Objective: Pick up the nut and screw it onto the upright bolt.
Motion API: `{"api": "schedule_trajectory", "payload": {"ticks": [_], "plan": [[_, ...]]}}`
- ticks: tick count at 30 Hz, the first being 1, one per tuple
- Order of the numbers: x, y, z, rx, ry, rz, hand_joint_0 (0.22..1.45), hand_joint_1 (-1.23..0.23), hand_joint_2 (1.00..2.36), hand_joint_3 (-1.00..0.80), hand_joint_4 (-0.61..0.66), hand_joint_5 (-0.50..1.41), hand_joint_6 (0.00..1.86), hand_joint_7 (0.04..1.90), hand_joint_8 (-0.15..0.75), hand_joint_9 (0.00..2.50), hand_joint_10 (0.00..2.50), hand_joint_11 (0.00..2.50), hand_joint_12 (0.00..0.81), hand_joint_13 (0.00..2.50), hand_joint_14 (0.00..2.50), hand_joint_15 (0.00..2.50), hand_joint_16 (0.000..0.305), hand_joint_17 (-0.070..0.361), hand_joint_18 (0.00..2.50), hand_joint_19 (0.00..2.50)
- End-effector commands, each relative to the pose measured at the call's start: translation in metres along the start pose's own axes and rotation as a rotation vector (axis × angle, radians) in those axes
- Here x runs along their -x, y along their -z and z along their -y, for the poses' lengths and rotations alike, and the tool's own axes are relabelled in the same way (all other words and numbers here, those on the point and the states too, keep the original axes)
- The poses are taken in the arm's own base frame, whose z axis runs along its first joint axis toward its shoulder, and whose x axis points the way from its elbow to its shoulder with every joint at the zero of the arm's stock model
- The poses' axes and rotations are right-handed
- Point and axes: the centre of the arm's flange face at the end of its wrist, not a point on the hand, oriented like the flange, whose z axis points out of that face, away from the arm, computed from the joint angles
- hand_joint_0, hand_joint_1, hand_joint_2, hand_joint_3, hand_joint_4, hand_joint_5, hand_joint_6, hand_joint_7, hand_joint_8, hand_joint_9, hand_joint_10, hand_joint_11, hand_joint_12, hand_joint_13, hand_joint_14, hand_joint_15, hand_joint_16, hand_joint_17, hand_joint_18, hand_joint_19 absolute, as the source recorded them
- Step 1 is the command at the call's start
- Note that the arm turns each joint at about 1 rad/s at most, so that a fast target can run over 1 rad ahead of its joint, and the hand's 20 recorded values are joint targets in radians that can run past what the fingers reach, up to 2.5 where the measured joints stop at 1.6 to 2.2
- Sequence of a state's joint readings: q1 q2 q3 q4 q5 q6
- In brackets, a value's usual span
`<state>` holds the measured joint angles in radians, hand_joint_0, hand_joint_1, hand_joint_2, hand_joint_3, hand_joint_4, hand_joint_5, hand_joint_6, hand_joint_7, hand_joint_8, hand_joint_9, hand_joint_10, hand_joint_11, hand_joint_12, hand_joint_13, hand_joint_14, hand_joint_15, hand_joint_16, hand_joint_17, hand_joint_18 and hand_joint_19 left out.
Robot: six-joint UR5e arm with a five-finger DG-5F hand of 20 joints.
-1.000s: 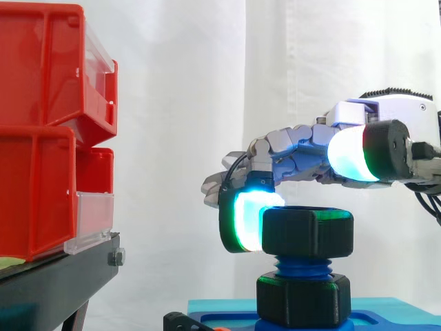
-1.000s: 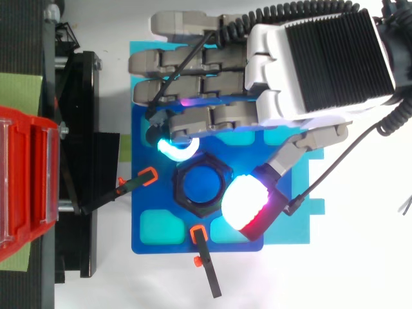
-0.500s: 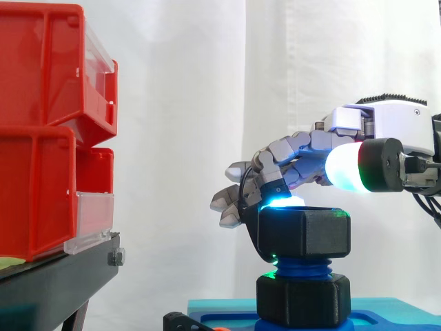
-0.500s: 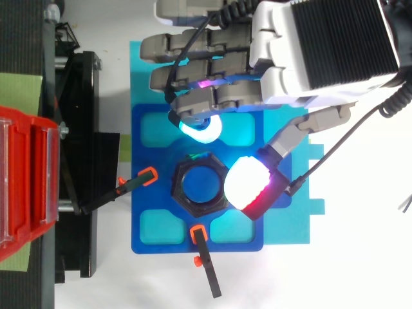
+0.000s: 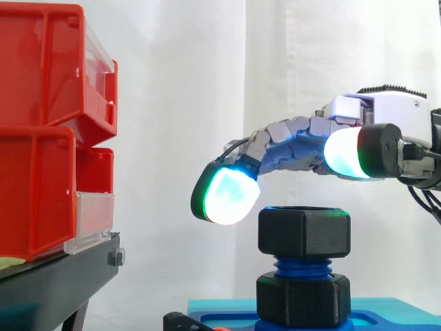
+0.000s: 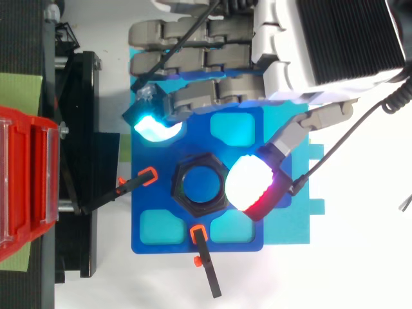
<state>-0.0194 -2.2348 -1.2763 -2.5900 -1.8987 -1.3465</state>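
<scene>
Nut (image 5: 304,232): black, matte, six-sided plastic ring; sitting threaded on the top of the bolt, over the middle of the plate, its bore pointing straight up.
Bolt (image 5: 303,265): blue, with coarse rounded threads; standing upright, long axis vertical, threads showing between the nut and a second nut.
Second nut (image 5: 302,298): black and hexagonal, sitting low on the bolt against the plate.
Hand (image 6: 283,58): hanging above the nut with fingers stretched out and loosely bent, gripping nothing.
Finger pad (image 5: 224,195): rounded, glowing cyan-white, hovering off the nut's upper edge on the bin side, not touching it.
Thumb pad (image 6: 248,190): glowing white and red, floating over the nut's opposite rim, above its top face.
Plate (image 6: 145,193): blue, flat, with rounded square cut-outs, lying on a cyan base (image 6: 302,193).
Clamps (image 6: 135,183): two thin black bars with orange tips, pressing on the plate's edges.
Bins (image 5: 41,138): red glossy plastic, stacked on a black stand (image 5: 55,283); clear front lips; contents hiding from view.
</scene>
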Motion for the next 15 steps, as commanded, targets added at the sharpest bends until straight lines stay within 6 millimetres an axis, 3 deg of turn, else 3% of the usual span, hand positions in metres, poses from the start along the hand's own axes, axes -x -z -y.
{"api": "schedule_trajectory", "payload": {"ticks": [1,8,15], "plan": [[0.0,-0.004,-0.005,0.011,0.002,0.01,0.46,-0.11,1.0,-0.5,0.14,-0.2,0.5,0.63,0.172,0.19,0.0,0.0,0.308,0.04,0.0,0.0,0.042,0.095,0.0,0.0],[-0.015,-0.015,-0.028,0.03,-0.039,-0.007,0.46,-0.09,1.0,-0.5,0.13,-0.21,0.5,0.62,0.172,0.15,0.0,0.0,0.311,0.01,0.0,0.0,0.043,0.097,0.0,0.0],[-0.023,-0.018,-0.032,0.031,-0.071,-0.016,0.46,-0.08,1.0,-0.5,0.14,-0.21,0.5,0.67,0.179,0.15,0.0,0.0,0.312,0.01,0.0,0.0,0.043,0.097,0.0,0.0]]}}
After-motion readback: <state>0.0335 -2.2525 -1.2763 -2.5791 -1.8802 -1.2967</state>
